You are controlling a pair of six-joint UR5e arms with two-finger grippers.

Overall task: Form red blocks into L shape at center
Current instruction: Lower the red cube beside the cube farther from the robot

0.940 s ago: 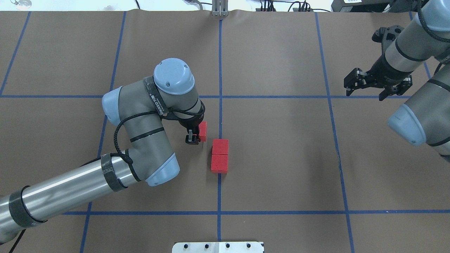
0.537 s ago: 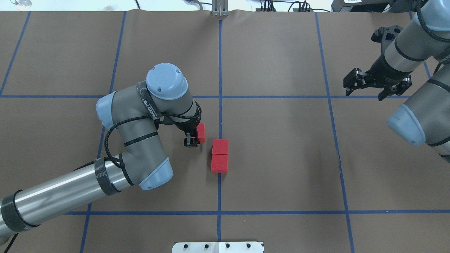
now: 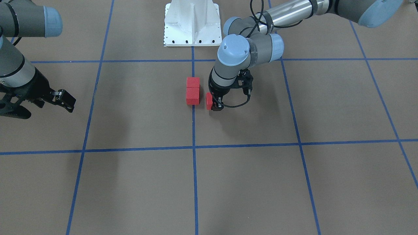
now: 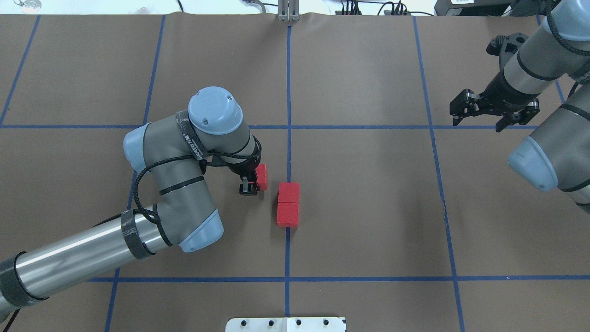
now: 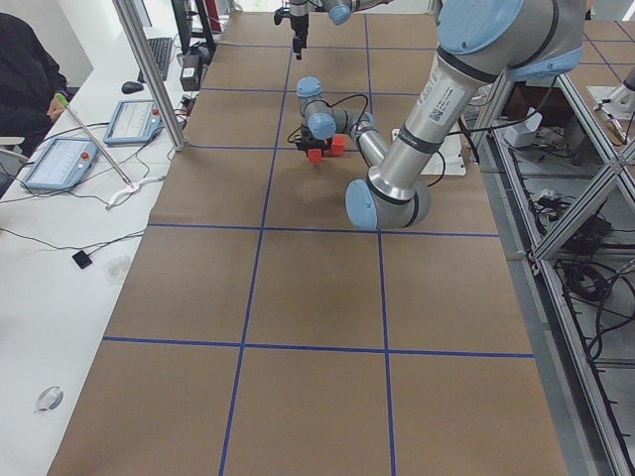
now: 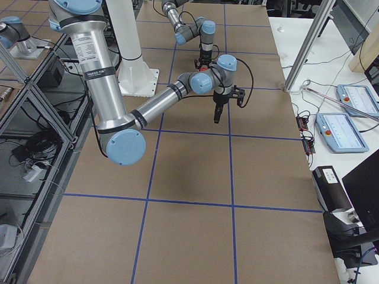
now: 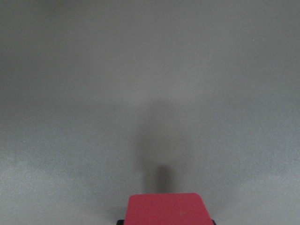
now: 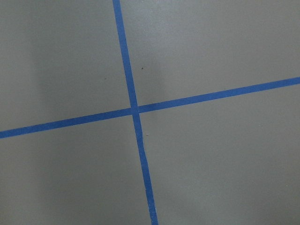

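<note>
Two red blocks [image 4: 288, 192] [image 4: 287, 214] lie touching in a short row on the blue centre line [image 4: 288, 157]; they also show in the front view [image 3: 193, 82] [image 3: 192, 96]. My left gripper [image 4: 251, 184] is shut on the third red block [image 4: 261, 177], held just left of the pair with a small gap. That block shows in the front view [image 3: 209, 101] and at the bottom of the left wrist view [image 7: 166, 208]. My right gripper [image 4: 479, 121] is open and empty, far to the right over a tape crossing [image 8: 134, 110].
The white robot base plate [image 4: 286, 324] sits at the table's near edge. Blue tape lines divide the brown surface into squares. A side desk with tablets [image 6: 343, 127] runs along the far edge, and a person [image 5: 25, 74] sits there.
My left arm has shifted a little left and toward the robot, carrying the red block with it. The two lying blocks and the right arm have not moved.
</note>
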